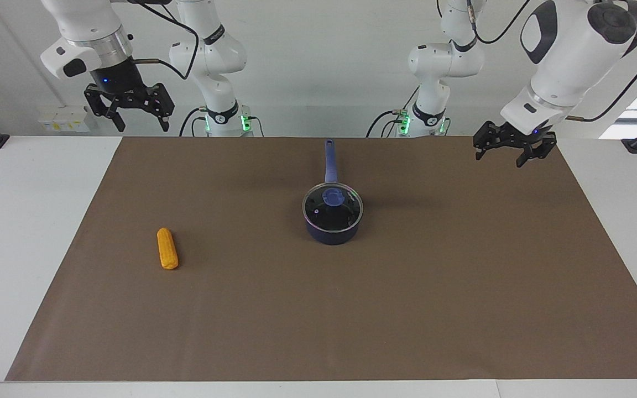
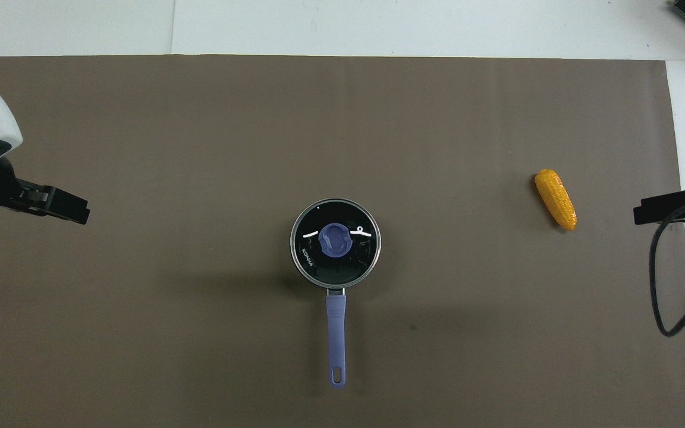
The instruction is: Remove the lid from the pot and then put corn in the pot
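1 pot [image 1: 332, 228], centre, 1 lid [image 1: 332, 207] on | 1 corn [image 1: 167, 249], lower left | left gripper [image 1: 508, 150] upper right, right gripper [image 1: 130, 115] upper left: spread wide, holding nothing

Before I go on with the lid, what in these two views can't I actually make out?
- Inside of the pot: both views, glare on the lid hides any contents.
- Left gripper: overhead view shows one dark tip; one finger hides the other.
- Right gripper: overhead view cuts it at the edge.
- Lid rim seating: too fine in either view.
- Underside of the corn: hidden in both.
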